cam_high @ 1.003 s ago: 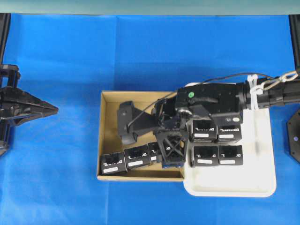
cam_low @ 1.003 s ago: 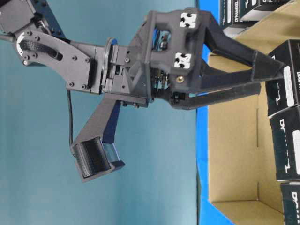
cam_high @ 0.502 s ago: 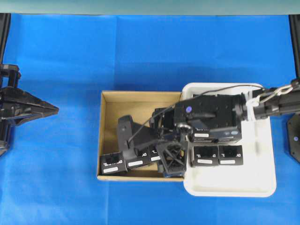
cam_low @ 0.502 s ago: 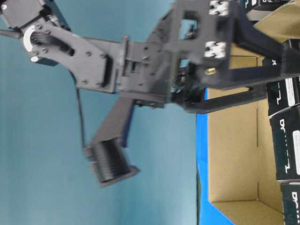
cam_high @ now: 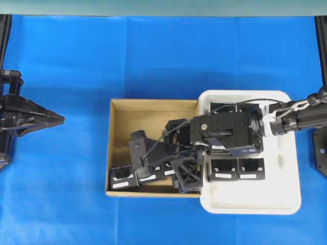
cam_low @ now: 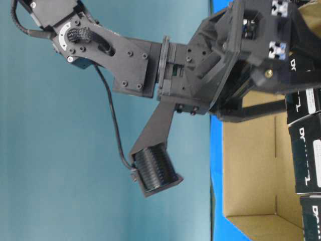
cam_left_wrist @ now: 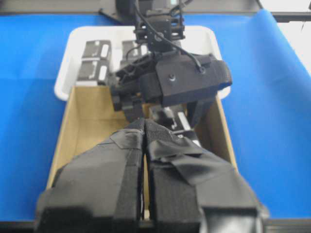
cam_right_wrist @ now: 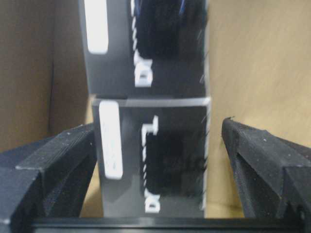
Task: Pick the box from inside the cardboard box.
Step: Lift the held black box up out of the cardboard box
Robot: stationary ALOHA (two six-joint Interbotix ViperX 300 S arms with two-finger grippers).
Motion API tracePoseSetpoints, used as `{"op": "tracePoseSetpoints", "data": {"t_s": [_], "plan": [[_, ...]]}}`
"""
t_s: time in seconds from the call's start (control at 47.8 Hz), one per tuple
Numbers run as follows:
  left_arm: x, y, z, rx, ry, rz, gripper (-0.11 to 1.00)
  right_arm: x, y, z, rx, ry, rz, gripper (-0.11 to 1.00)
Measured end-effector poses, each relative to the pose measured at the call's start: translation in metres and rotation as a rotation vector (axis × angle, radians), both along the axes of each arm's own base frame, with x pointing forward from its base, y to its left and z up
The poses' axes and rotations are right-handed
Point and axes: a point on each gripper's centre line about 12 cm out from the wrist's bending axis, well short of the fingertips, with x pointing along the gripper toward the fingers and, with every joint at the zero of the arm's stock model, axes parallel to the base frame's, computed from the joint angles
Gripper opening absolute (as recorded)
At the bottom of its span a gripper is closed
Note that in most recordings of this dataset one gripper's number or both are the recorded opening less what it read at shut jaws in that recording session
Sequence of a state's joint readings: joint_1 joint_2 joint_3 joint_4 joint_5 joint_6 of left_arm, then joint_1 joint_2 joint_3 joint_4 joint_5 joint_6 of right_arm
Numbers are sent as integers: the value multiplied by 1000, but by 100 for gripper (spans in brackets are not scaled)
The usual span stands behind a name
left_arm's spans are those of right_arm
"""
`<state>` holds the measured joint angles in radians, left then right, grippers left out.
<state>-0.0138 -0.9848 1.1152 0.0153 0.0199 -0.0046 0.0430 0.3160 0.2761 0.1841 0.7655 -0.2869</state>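
Observation:
The brown cardboard box (cam_high: 122,127) holds a row of black boxes along its near wall, such as one at the left end (cam_high: 122,178). My right gripper (cam_high: 180,176) reaches down into that row. In the right wrist view the right gripper (cam_right_wrist: 156,128) is open and straddles one black box (cam_right_wrist: 155,165). Its left finger (cam_right_wrist: 58,170) is close against the box's side; the right finger (cam_right_wrist: 262,165) stands a little apart. A second black box (cam_right_wrist: 146,43) lies just beyond. My left gripper (cam_high: 48,118) is shut and empty, far left of the cardboard box.
A white tray (cam_high: 286,204) touches the cardboard box's right side and holds more black boxes (cam_high: 237,169). The right arm's body (cam_high: 227,132) covers the tray's left part. Blue cloth (cam_high: 153,61) covers the table.
The right arm has tipped lower over the row of boxes. Its jaws stayed open. The left arm has not moved.

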Motion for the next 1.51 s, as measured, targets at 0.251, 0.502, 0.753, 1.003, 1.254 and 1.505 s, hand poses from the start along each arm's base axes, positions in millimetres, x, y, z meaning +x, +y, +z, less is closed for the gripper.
{"op": "tracePoseSetpoints", "data": {"t_s": [0.251,0.502,0.753,1.003,1.254,1.505], "plan": [[0,0,0,0,-2,0,1,0,0,0,-1,-5,-1,97],[0,1,1,-2,-3,3,1,3,-1,0,-4,-43,-4,76],[0,1,1,2,-2,4,1,1,-2,6,0,-13,-1,63],[0,1,1,0,-3,5,1,3,-8,45,9,-39,-4,63],[0,2,0,2,-2,7,1,0,-32,111,27,-68,-69,63],[0,2,0,-2,-3,8,1,-36,-23,157,75,-34,-150,63]]}}
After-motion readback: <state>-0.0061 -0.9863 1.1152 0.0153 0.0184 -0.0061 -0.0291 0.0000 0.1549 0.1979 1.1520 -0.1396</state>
